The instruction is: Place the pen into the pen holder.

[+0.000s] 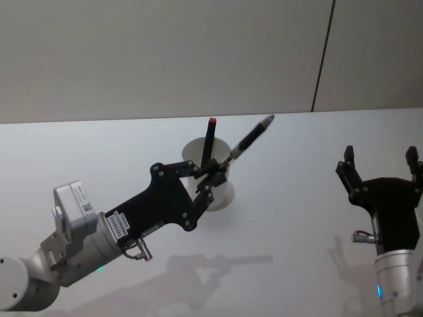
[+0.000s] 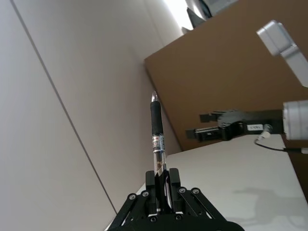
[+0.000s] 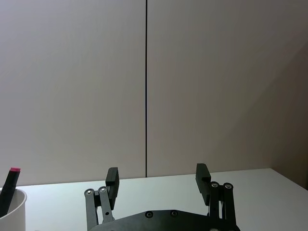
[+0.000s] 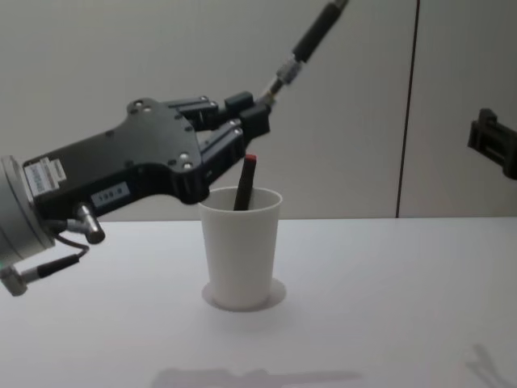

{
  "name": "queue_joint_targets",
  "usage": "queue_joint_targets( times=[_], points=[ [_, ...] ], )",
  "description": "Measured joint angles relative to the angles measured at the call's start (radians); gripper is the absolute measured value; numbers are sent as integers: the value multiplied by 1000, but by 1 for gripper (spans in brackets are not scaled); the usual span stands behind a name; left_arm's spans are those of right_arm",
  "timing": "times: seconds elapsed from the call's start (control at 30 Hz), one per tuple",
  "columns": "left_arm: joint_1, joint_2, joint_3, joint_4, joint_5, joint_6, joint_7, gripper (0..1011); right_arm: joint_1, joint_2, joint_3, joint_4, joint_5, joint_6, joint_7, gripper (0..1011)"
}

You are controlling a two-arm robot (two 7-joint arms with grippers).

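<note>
Left pincer (image 1: pixel 215 173) is seen clamped on the pen (image 1: pixel 253 137), tilted above the pen holder (image 4: pixel 241 242) and not yet lowered in; the right pincer (image 1: pixel 381 158) is parked wide open, empty.

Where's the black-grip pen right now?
Chest view: the pen is clamped in the left gripper, angled up and rightward above the pen holder mid-table.

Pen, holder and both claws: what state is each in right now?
pen: gripped by the left claw, tilted, raised above the pen holder, not inside.
left claw: shut on the pen.
pen holder: upright, with a red-capped marker in it.
red-capped marker: leaning inside the pen holder.
right claw: open, empty, off to the right.
</note>
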Motion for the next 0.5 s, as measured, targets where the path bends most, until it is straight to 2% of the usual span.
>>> queue_joint_targets(
  times=[0.23,0.5],
  points=[
    [-30,-6,5,44,5,-25,-71,177,0,0,0,0,0,0,0,1002],
    [-46,-9,8,68,7,-39,-108,177,-1,0,2,0,1,-1,13,1002]
  ],
)
